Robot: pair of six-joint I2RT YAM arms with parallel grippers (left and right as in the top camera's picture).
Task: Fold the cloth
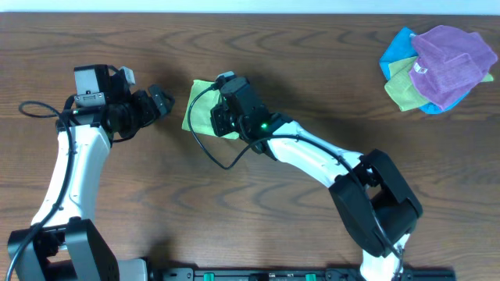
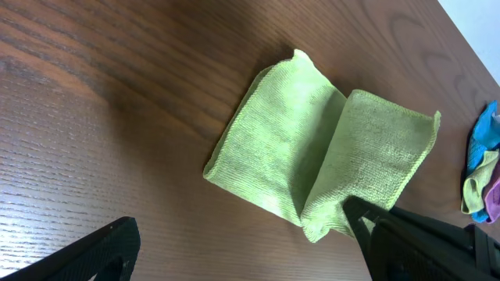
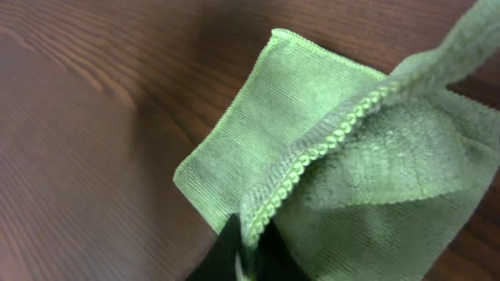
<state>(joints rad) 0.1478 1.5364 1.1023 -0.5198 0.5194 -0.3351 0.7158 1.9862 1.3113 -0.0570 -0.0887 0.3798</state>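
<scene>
Overhead: green cloth (image 1: pixel 199 113) half hidden under right arm (image 1: pixel 308 152)

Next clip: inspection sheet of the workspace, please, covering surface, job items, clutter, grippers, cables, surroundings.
Surface: wooden table, no spills seen.
Job's things: green cloth, partly folded, one edge lifted.
Clutter: pile of blue, green and purple cloths, far right corner.
Grippers: right gripper shut on the green cloth's hem; left gripper open beside it.
Cables: black cable loops beside the right arm.
Surroundings: nothing seen.
</scene>
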